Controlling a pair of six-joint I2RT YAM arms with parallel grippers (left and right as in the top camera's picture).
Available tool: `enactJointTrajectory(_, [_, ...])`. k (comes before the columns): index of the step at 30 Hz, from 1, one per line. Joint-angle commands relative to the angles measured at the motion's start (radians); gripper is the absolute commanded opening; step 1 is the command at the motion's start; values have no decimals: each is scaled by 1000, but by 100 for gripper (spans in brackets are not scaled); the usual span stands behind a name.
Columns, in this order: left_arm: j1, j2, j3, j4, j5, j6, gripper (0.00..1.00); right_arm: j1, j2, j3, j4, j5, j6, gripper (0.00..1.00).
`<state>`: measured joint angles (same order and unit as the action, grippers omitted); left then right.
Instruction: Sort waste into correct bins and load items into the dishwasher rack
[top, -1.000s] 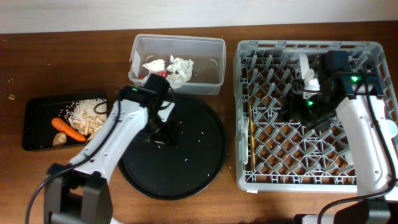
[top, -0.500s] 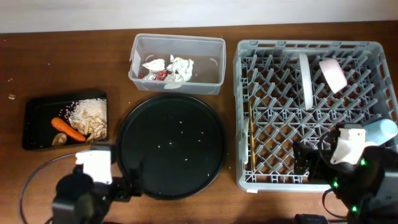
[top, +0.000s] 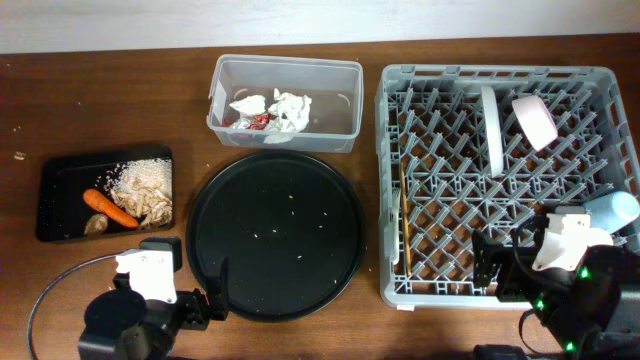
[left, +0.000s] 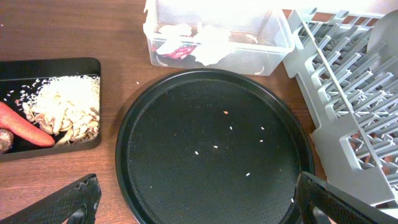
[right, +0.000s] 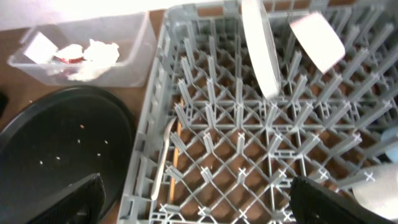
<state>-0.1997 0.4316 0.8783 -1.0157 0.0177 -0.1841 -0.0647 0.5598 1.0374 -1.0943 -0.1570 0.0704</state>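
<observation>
At the right edge of the bench (top: 120, 90), large square grey plastic rack (top: 505, 180) holding thin wooden chopstick (top: 404, 215) and white fork (right: 163, 158) by its left wall, long axes running far edge to near edge; white round plate (top: 490, 128) upright on its rim. Left claw (left: 205, 205) and right claw (right: 205, 202) spread wide, empty, both raised high at the near edge. Light blue cup (top: 612, 210) partly hidden at the rack's right wall.

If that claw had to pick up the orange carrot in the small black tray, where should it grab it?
Probably across its middle, coming straight down from above. The carrot lies flat and slanted in the shallow black tray, so the grip should be turned to straddle its narrow width. The food scraps crowd its pointed end.
</observation>
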Motion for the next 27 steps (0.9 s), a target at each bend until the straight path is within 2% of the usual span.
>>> enactJointTrajectory(1, [2,-5,-8,1,-11,-10,99,68,-142,-123,133,38,-14,98])
enactJointTrajectory(3, [2,-5,-8,1,-11,-10,99,88,-254,-268,283,37,-14,98])
enactJointTrajectory(7, [2,-5,-8,1,-11,-10,99,124,-529,-664,743,36,-11,98])
enactJointTrajectory(8, [2,-5,-8,1,-11,-10,99,124,-555,-758,891,34,-11,98])
enactJointTrajectory(13, [2,-5,-8,1,-11,-10,99,123,-556,-998,1268,69,-15,98])
enactJointTrajectory(15, [2,-5,-8,1,-11,-10,99,123,-557,-1032,1258,109,-15,98])
enactJointTrajectory(19, [2,-5,-8,1,-11,-10,99,123,-557,-1032,1009,136,-11,98])
enactJointTrajectory(27, [2,-5,-8,1,-11,-10,99,123,-556,-1032,1015,136,-11,98])
